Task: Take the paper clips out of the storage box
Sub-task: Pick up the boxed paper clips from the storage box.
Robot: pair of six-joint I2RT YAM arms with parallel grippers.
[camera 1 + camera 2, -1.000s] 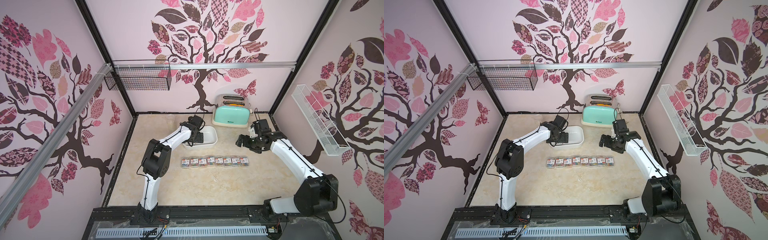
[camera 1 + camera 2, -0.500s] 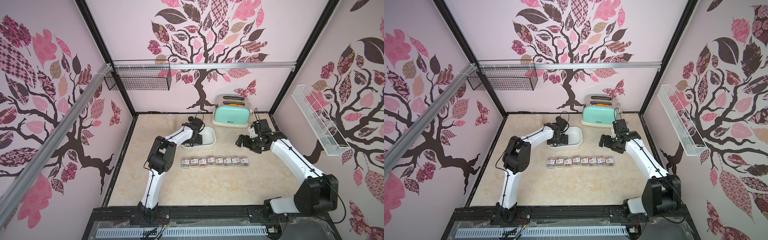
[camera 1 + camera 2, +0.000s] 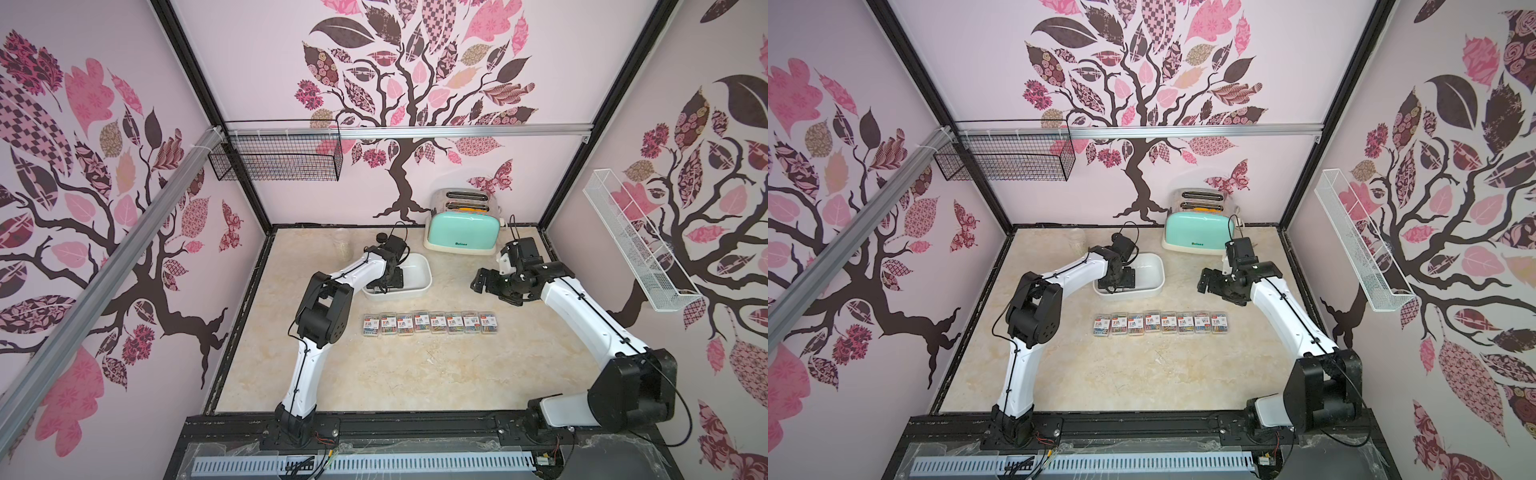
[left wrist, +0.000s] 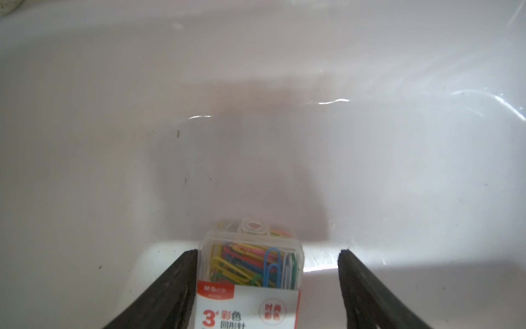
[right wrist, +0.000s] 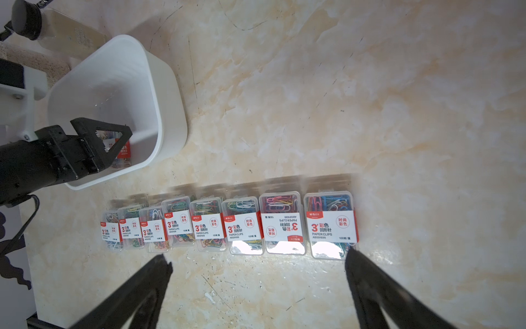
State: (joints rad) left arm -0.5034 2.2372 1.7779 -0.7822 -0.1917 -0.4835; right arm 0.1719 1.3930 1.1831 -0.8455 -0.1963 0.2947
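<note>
One paper-clip case (image 4: pixel 250 265) is lying on the floor of the white storage box (image 3: pixel 417 272), and the left tool (image 4: pixel 267 253) is reaching down into the box and straddling it. In the left wrist view, one finger (image 4: pixel 182 273) is touching the side of the case while the other is standing clear of it, so the jaws are sitting partly open and clamping nothing. A row of eight cases (image 3: pixel 430 323) is lying side by side on the worktop (image 3: pixel 395 374), just in front of the box. The right tool (image 5: pixel 257 256) is hovering above the worktop near the row's right end, jaws spread wide and holding nothing.
</note>
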